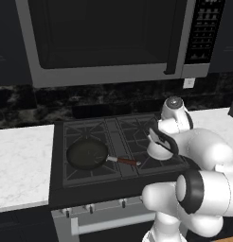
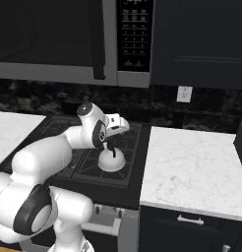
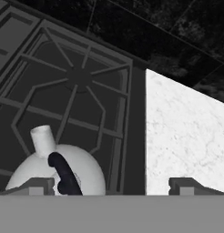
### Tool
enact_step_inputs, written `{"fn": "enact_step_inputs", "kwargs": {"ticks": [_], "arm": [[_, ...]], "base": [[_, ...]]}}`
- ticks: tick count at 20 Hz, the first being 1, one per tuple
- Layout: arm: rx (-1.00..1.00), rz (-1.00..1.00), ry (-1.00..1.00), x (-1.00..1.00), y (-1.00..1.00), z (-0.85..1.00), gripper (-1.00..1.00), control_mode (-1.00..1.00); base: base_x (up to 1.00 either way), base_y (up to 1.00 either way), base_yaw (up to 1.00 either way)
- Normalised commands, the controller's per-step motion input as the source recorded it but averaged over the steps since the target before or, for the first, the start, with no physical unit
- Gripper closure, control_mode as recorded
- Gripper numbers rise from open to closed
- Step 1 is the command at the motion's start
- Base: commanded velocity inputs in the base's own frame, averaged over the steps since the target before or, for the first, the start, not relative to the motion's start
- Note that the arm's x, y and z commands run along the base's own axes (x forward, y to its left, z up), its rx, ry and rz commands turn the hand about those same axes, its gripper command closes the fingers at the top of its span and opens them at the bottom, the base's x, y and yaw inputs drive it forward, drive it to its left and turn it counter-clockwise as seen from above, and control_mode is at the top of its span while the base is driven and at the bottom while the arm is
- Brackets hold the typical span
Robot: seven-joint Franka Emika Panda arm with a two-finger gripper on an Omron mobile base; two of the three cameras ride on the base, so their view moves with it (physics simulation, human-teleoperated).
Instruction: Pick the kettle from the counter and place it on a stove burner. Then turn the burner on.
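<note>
one kettle [image 2: 112, 160], one frying pan [image 1: 87, 154] | white marble surface [image 2: 192, 165] both sides of a dark stove, microwave [image 1: 109, 40] overhead | kettle sits upright on the front right burner [image 2: 107, 165], spout aimed toward the backsplash | gripper [image 3: 109, 185] wide open just above it, holding nothing

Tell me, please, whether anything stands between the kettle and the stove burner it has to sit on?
Nothing visible does: the kettle already sits on the grate of the front right stove burner. The open gripper hangs just above its handle, not holding it. The frying pan is on the left burner, apart.
</note>
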Motion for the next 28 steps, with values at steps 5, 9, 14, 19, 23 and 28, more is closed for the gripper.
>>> {"fn": "enact_step_inputs", "kwargs": {"ticks": [5,9,14,19,23,28], "arm": [[0.0,-0.01,-0.01,0.0,0.04,0.11,-1.0,-1.0],[0.0,-0.01,0.0,-0.04,0.03,0.0,-1.0,-1.0],[0.08,-0.03,-0.03,-0.7,0.27,0.11,-1.0,-1.0],[0.21,0.0,-0.01,-1.0,0.23,0.0,-1.0,-1.0],[0.23,0.0,-0.21,-1.0,-0.2,-0.03,-1.0,-1.0],[0.12,0.1,-0.26,-1.0,-0.83,-0.02,-1.0,-1.0]], "base": [[0.0,0.0,0.0],[0.0,0.0,0.0],[0.0,0.0,0.0],[0.0,0.0,0.0],[0.0,0.0,0.0],[0.0,0.0,0.0]]}}
